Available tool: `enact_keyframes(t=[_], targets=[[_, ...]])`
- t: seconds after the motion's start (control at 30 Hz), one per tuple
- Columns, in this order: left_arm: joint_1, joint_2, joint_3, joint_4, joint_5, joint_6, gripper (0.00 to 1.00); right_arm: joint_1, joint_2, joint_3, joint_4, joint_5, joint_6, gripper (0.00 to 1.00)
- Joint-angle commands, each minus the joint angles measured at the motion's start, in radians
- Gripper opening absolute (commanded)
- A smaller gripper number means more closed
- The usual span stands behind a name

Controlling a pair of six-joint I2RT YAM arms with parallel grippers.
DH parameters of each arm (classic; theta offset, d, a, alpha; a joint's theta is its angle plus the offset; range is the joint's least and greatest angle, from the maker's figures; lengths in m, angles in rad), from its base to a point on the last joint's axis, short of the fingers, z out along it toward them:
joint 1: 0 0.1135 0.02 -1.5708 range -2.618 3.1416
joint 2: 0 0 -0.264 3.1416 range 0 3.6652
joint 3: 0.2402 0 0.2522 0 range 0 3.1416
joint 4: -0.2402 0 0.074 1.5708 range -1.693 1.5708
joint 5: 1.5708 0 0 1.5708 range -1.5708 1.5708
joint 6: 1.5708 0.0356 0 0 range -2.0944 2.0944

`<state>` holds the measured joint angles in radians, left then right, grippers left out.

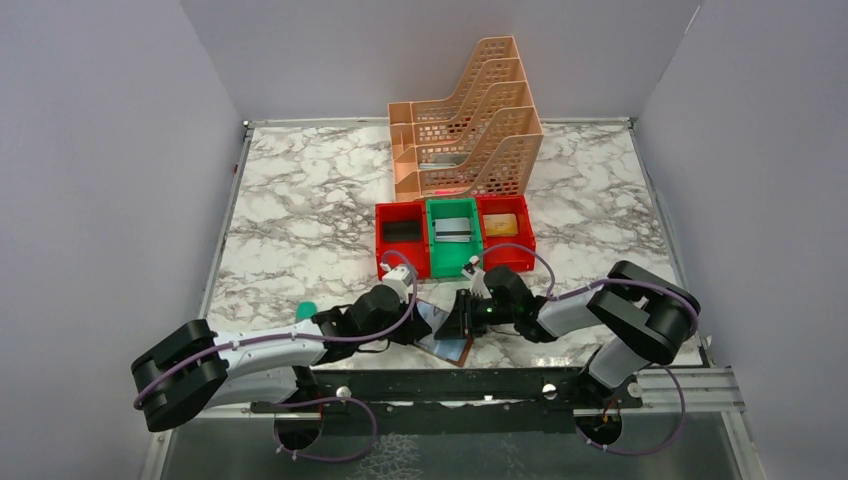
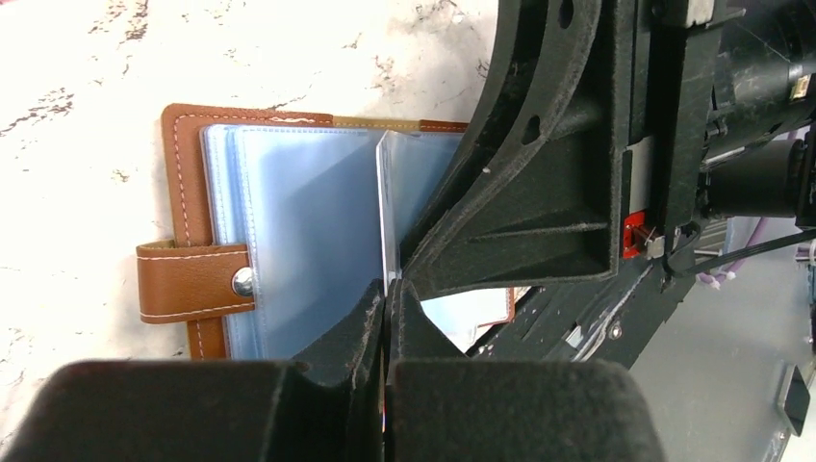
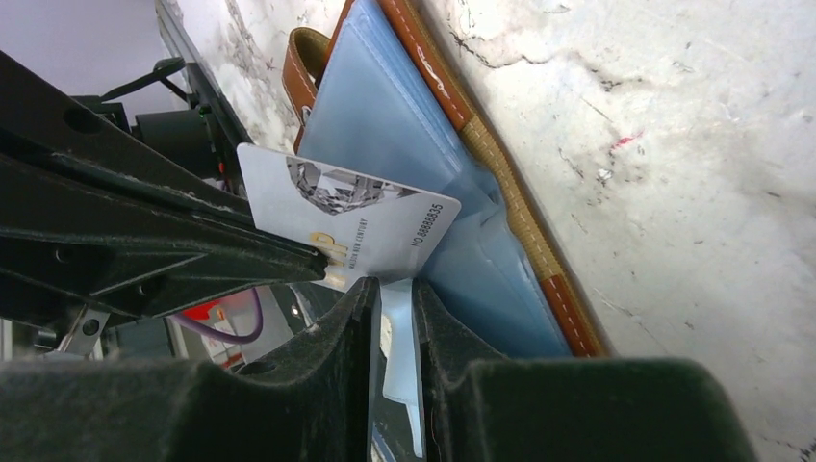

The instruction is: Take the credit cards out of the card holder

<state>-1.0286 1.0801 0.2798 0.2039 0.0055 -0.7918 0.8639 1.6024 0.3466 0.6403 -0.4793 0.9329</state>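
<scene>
The brown card holder (image 1: 450, 347) lies open near the table's front edge, its grey-blue pockets (image 2: 289, 231) facing up and its snap tab (image 2: 188, 282) at the left. My left gripper (image 2: 387, 296) is shut on a silvery credit card (image 3: 356, 226), seen edge-on in the left wrist view (image 2: 383, 207); the card stands partly out of a pocket. My right gripper (image 3: 393, 294) is part open around a grey-blue pocket sleeve (image 3: 395, 337) of the holder. In the top view the left gripper (image 1: 425, 318) and the right gripper (image 1: 463, 318) meet over the holder.
Behind the holder stand a red bin (image 1: 402, 240), a green bin (image 1: 437, 250) holding a grey card (image 1: 453, 229), and a red bin (image 1: 520, 250) holding a yellowish card. A peach file rack (image 1: 465, 125) stands further back. A teal object (image 1: 306, 310) lies by the left arm.
</scene>
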Motion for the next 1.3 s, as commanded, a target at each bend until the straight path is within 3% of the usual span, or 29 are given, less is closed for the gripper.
enact_keyframes(t=[0.0, 0.23, 0.43, 0.53, 0.67, 0.83, 0.9, 1.0, 1.27], targets=[[0.002, -0.017, 0.028, -0.048, -0.053, 0.019, 0.0, 0.007, -0.022, -0.029, -0.145, 0.082, -0.041, 0.26], [0.002, -0.189, 0.06, -0.249, -0.183, 0.034, 0.0, 0.006, -0.201, 0.011, -0.348, 0.191, -0.107, 0.3], [0.004, -0.311, 0.087, -0.318, -0.196, 0.062, 0.0, 0.006, -0.404, 0.063, -0.579, 0.33, -0.148, 0.31], [0.004, -0.316, 0.101, -0.325, -0.174, 0.066, 0.0, 0.006, -0.514, 0.053, -0.6, 0.347, -0.138, 0.34], [0.005, -0.313, 0.085, -0.248, -0.119, 0.054, 0.0, 0.006, -0.626, -0.038, -0.474, 0.288, -0.085, 0.57], [0.044, -0.257, 0.057, -0.08, 0.076, 0.013, 0.0, 0.006, -0.691, -0.176, -0.313, 0.308, -0.005, 0.64], [0.066, -0.246, 0.047, -0.038, 0.131, 0.004, 0.0, 0.005, -0.704, -0.276, -0.127, 0.293, 0.002, 0.71], [0.112, -0.251, -0.022, 0.126, 0.24, -0.046, 0.0, 0.006, -0.733, -0.375, 0.06, 0.293, 0.056, 0.73], [0.173, -0.204, -0.049, 0.265, 0.413, -0.097, 0.0, 0.006, -0.789, -0.323, 0.056, 0.241, -0.001, 0.71]])
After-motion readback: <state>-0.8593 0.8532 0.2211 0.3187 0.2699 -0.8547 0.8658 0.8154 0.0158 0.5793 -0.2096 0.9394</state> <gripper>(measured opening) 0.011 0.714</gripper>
